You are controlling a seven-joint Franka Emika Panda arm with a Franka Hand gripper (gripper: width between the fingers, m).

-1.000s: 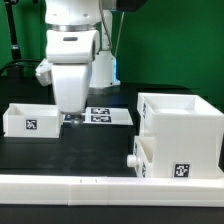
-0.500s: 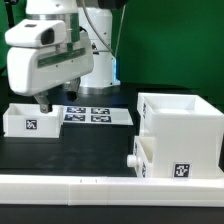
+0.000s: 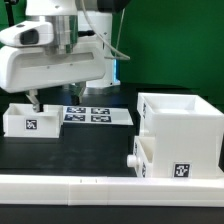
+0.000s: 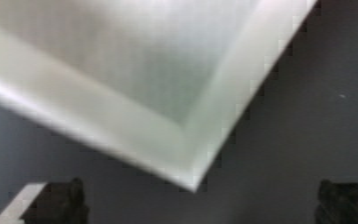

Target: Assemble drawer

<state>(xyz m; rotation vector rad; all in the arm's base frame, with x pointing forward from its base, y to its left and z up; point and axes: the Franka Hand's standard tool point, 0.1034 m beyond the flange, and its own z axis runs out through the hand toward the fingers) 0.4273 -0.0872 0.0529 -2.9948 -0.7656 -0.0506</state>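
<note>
The white drawer casing [image 3: 188, 122] stands at the exterior view's right. One small tray [image 3: 160, 158] sits in its lower slot with its round knob [image 3: 132, 160] sticking out. The second tray [image 3: 28, 120], open-topped and tagged, lies loose at the exterior view's left. My gripper [image 3: 52, 100] hangs just above this loose tray, turned sideways. It is open and empty. In the wrist view the two dark fingertips [image 4: 55, 200] stand wide apart, and a blurred white corner of the tray [image 4: 140, 90] lies between and beyond them.
The marker board [image 3: 98, 115] lies flat behind the middle of the black table. A long low white rail [image 3: 100, 186] runs along the front edge. A green wall stands behind.
My arm has swung toward the exterior view's left and the hand has turned sideways, from over the marker board's end to over the loose tray. No parts have moved.
</note>
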